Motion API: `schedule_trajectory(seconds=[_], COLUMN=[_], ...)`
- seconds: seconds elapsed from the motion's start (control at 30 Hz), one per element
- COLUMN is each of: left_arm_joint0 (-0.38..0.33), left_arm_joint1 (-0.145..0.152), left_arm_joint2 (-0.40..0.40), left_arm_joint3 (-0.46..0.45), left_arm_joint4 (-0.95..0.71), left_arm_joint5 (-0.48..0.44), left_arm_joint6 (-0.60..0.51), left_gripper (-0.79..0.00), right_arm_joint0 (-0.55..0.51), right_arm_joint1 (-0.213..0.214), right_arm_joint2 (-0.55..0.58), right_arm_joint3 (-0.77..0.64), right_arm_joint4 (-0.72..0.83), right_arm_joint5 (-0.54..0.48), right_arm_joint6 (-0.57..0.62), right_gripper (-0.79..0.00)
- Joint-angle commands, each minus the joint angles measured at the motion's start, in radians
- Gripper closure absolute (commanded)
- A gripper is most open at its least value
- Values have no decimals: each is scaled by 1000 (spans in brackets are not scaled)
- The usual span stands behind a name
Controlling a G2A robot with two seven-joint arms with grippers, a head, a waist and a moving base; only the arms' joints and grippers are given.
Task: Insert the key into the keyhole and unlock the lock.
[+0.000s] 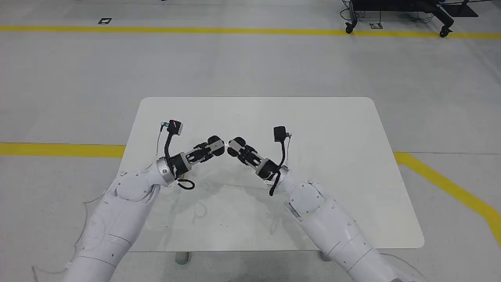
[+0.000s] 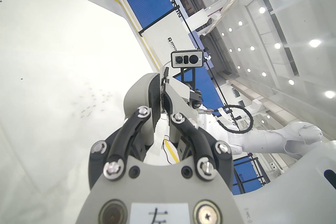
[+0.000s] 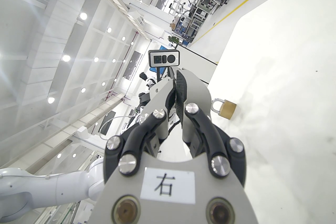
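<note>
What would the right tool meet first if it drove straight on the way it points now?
Most likely the left tool: in the top view it and the right tool point tip to tip, almost meeting. The padlock lies beside that line. Relative height is unclear.

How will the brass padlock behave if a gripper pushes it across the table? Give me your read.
The padlock looks like solid brass with a metal shackle, so it is probably heavy for its size and rigid. It appears to lie flat on the smooth white table, so a push would likely slide or spin it rather than tip or roll it.
</note>
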Motion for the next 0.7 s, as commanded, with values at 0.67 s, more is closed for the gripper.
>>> schedule_trajectory(seconds=[0.67], left_arm_joint0=[3], left_arm_joint1=[4], left_arm_joint2=[0], left_arm_joint3=[-2], left_arm_joint4=[-8], left_arm_joint5=[-9], left_arm_joint6=[-18], left_gripper=[0], right_arm_joint0=[-14], right_arm_joint1=[-3], right_arm_joint2=[9], right_arm_joint3=[-26], right_arm_joint4=[-19], right_arm_joint5=[23], right_arm_joint6=[28], right_gripper=[0])
